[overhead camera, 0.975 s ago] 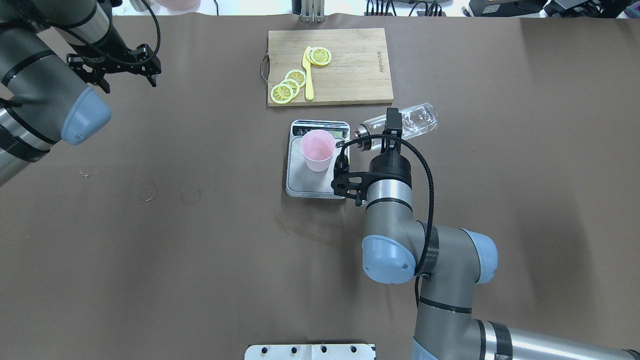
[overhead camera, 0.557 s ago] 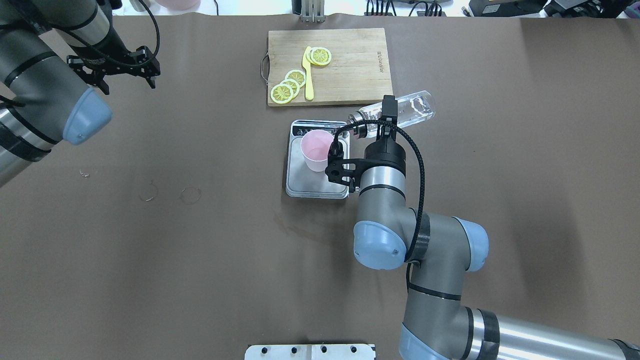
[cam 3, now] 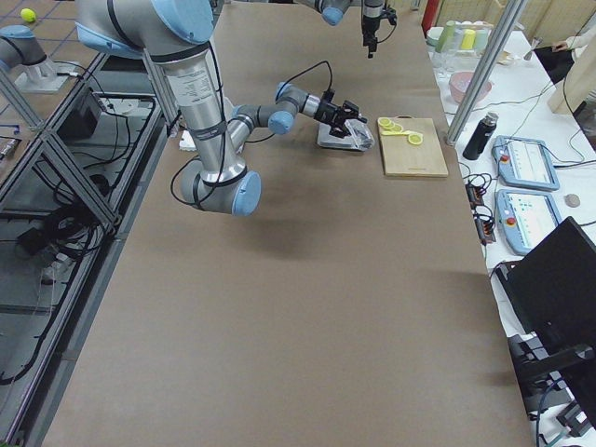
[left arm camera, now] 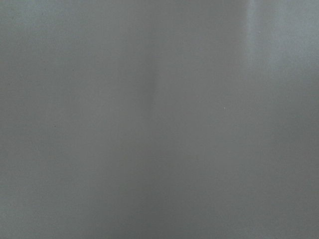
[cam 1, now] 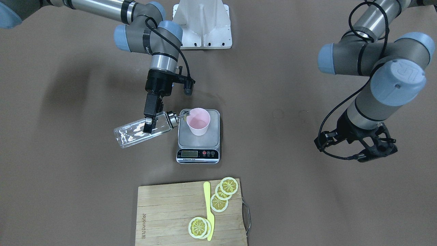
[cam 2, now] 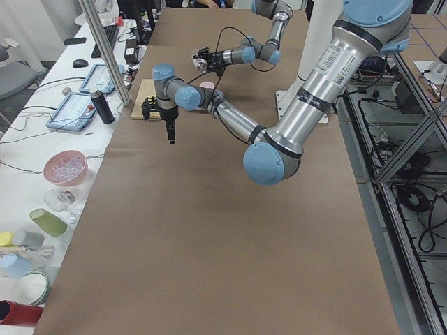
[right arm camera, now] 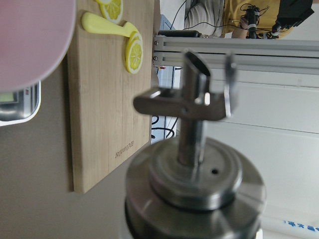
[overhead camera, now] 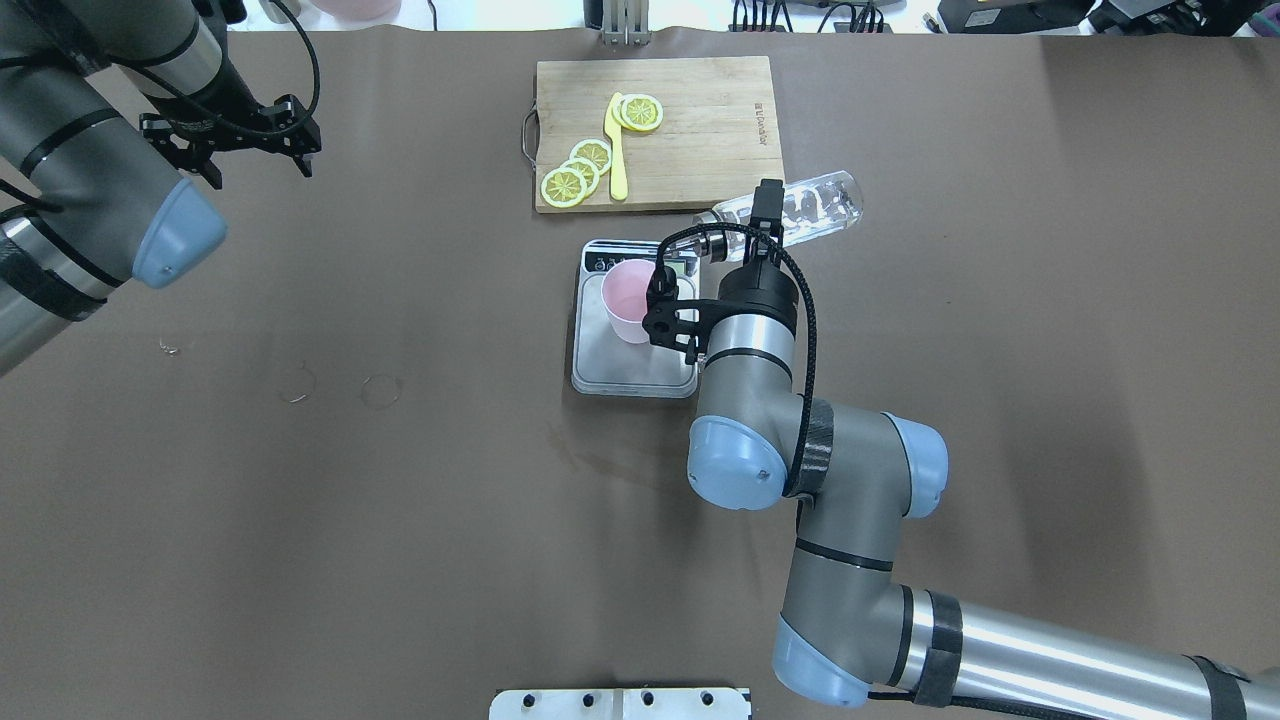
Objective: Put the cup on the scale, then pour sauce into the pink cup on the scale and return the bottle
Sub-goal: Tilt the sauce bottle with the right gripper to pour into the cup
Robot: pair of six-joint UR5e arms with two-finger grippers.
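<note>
My right fingers gripped the one glass bottle, tipped almost flat, its metal spout at the rim of the single pink cup — upright on the one scale. My left fingers hung spread wide, well apart.

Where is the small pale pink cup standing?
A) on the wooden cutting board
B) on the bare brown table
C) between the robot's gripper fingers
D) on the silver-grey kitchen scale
D: the small pale pink cup stands on the platform of the silver-grey kitchen scale, with the spout of the tilted clear glass bottle at its rim.
</note>
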